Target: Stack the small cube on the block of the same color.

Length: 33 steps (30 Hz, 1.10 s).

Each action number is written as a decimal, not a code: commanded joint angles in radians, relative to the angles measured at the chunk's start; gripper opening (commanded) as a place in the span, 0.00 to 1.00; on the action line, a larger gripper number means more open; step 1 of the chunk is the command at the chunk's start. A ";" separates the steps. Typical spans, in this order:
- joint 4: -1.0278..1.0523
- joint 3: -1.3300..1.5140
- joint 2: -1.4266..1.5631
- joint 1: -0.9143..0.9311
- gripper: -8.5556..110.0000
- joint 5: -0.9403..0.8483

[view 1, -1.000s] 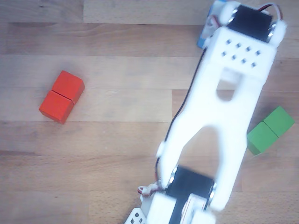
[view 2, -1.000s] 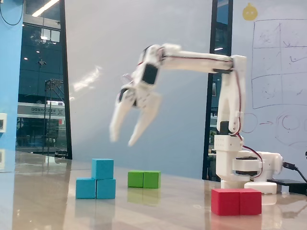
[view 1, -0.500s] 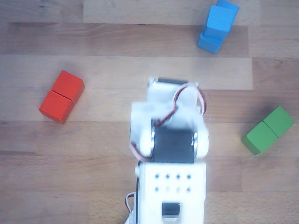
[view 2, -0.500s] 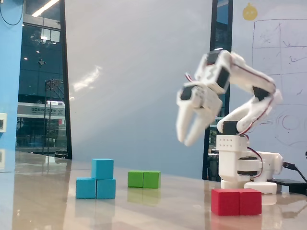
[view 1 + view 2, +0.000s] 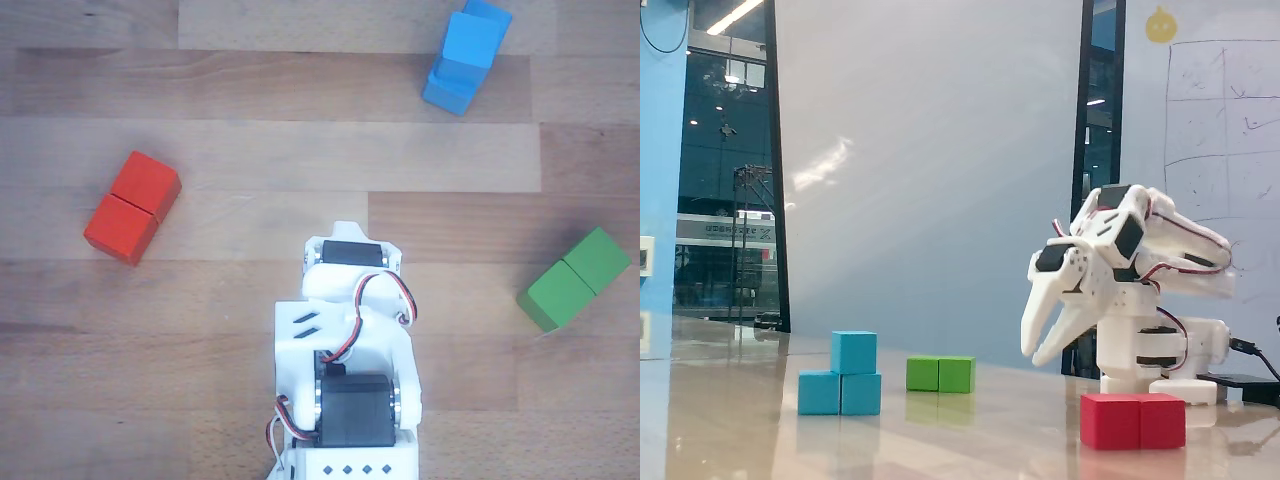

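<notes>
I see the small cube (image 5: 854, 352) already sitting on the block (image 5: 839, 393) — on one end of its long axis. My gripper (image 5: 1037, 352) hangs empty, jaws shut, well clear of the stack.

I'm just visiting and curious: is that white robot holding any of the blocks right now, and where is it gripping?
Nothing is held. The hand hangs empty above the table, fingers closed. The small cube already sits on the blue block.
</notes>
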 commanded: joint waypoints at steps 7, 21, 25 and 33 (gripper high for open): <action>0.052 0.020 0.144 0.000 0.10 0.009; 0.052 0.020 0.144 0.000 0.10 0.006; 0.052 0.018 0.143 0.000 0.10 0.005; 0.052 0.018 0.143 0.000 0.10 0.005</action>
